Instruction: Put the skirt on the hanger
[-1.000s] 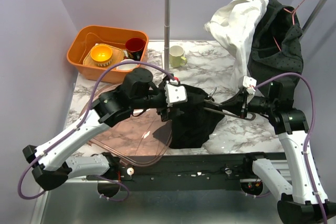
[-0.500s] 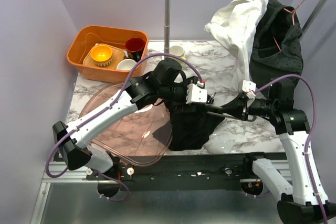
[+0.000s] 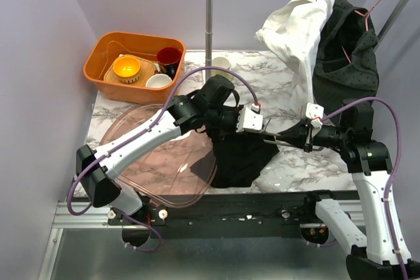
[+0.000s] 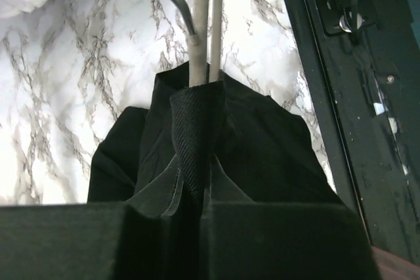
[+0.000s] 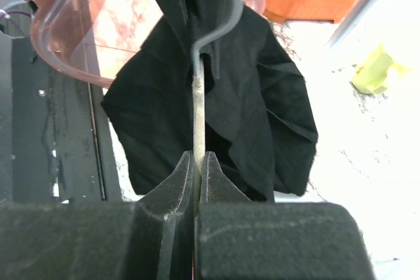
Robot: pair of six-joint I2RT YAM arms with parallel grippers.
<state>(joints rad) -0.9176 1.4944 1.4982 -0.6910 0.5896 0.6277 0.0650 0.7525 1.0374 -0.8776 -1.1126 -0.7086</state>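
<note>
The black skirt (image 3: 239,159) hangs bunched at the table's front middle, draped from a thin metal hanger (image 3: 282,138) held level above the table. My left gripper (image 3: 257,124) comes in from the left and is shut on a fold of the skirt's (image 4: 262,149) top edge, right where the hanger's (image 4: 199,24) two rods run out of the cloth. In the left wrist view its fingers (image 4: 275,240) are half buried in the fabric. My right gripper (image 3: 304,137) is shut on the hanger's (image 5: 199,103) rod, with the skirt (image 5: 262,96) hanging beyond it.
An orange basin (image 3: 98,54) with a yellow bowl, a red cup and a white cup stands at the back left. A clear pink lid (image 3: 151,168) lies front left. A clothes rail (image 3: 210,24) behind carries a white garment (image 3: 295,27) and a dark dotted one (image 3: 348,57).
My left arm swung right and forward over the skirt, and its gripper went from open to shut on the skirt's top edge. The right gripper stayed almost still, holding the hanger.
</note>
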